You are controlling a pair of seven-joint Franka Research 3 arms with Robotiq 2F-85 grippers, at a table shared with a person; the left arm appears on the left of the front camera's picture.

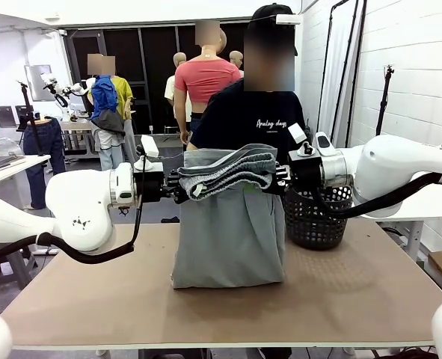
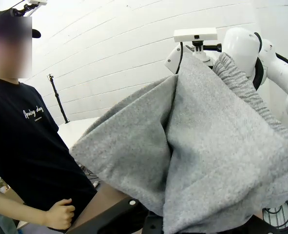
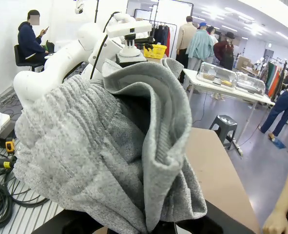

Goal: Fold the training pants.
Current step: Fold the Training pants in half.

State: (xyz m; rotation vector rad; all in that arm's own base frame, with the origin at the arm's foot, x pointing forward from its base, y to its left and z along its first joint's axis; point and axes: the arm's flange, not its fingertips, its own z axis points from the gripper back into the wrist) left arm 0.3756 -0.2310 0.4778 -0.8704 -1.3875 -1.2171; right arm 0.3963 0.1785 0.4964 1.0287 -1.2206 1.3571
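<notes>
Above table (image 1: 370,299): pants (image 1: 230,232) hang between arms, hem resting on top. Left gripper (image 1: 182,185) and right gripper (image 1: 279,179) clamped on bunched waistband, stretching it, likely to lay fold flat.

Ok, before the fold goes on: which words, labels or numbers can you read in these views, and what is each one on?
"Analog days": white script on the chest of the person's black T-shirt, legible in the front view; in the left wrist view it reads less clearly.
Small dark logo on the left arm's white housing: a mark, not readable as text.
The training pants show a small white tag at the waistband, with no readable text; the black mesh basket shows no print or label.
</notes>
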